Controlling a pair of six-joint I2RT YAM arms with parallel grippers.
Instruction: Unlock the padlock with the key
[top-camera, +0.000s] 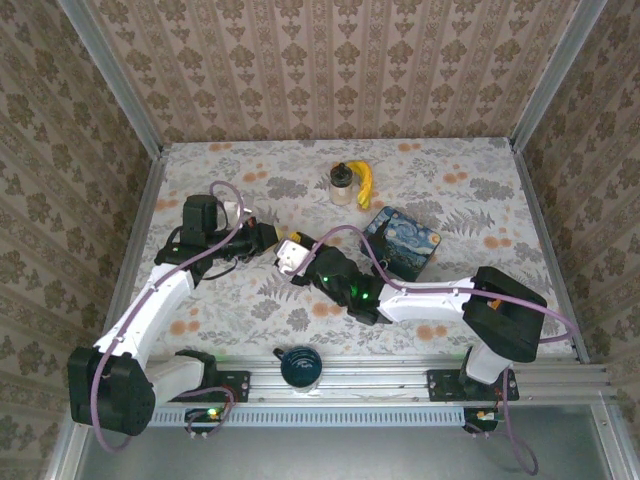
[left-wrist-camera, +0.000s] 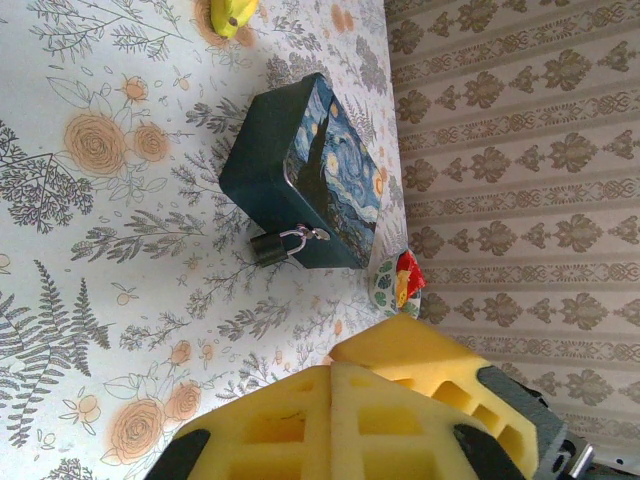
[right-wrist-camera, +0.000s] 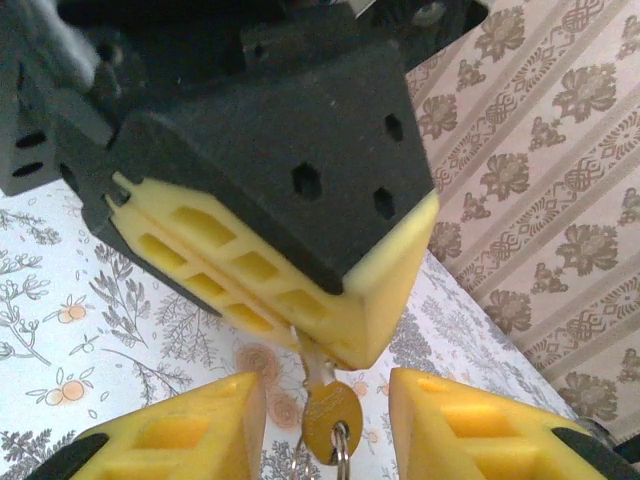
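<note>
The key (right-wrist-camera: 330, 425) is brass with a ring through its head. My left gripper (right-wrist-camera: 310, 335) is shut on its blade, so the head hangs down between the yellow fingers of my right gripper (right-wrist-camera: 325, 430), which stands open on either side without touching it. In the top view the left gripper (top-camera: 268, 238) and right gripper (top-camera: 288, 252) meet tip to tip at the table's middle. The left wrist view has the left gripper (left-wrist-camera: 333, 375) with pads pressed together. Beyond it the small dark padlock (left-wrist-camera: 272, 247) hangs on the hasp of the blue starry tin box (left-wrist-camera: 310, 170).
The tin box (top-camera: 402, 240) lies right of the grippers. A small jar (top-camera: 343, 184) and a yellow banana-like thing (top-camera: 366, 182) stand further back. A dark blue cup (top-camera: 299, 366) sits at the near rail. A small patterned dish (left-wrist-camera: 398, 283) lies near the tin. Patterned walls close three sides.
</note>
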